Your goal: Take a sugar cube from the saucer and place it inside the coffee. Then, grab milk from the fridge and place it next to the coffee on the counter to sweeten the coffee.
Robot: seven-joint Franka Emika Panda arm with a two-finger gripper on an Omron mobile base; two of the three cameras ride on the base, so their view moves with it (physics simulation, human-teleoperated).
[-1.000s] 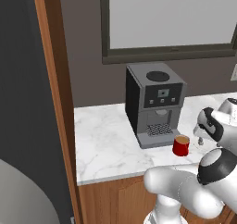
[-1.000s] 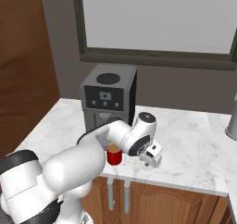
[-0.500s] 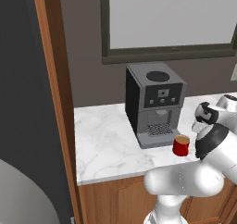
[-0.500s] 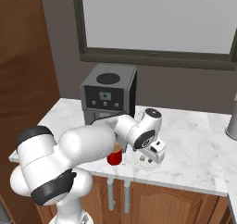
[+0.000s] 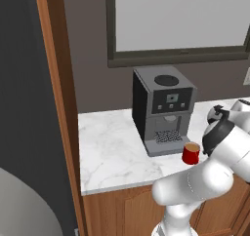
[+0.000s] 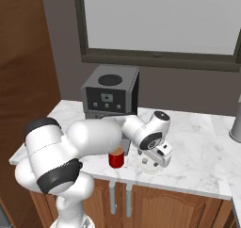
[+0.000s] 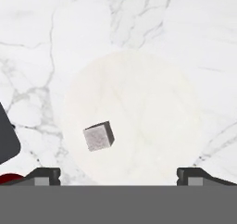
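Wide-open end effector [image 7: 118, 174] poised over saucer [image 7: 152, 93] holding grey sugar cube [image 7: 98, 136]; red coffee [image 6: 116, 158] just beside on marble tabletop [image 6: 197, 151], before coffee machine [image 5: 163, 108].

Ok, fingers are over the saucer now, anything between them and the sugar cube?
Nothing visible. In the hand view the sugar cube lies bare on the saucer, left of its middle, with the open gripper above it and its fingers spread wide.
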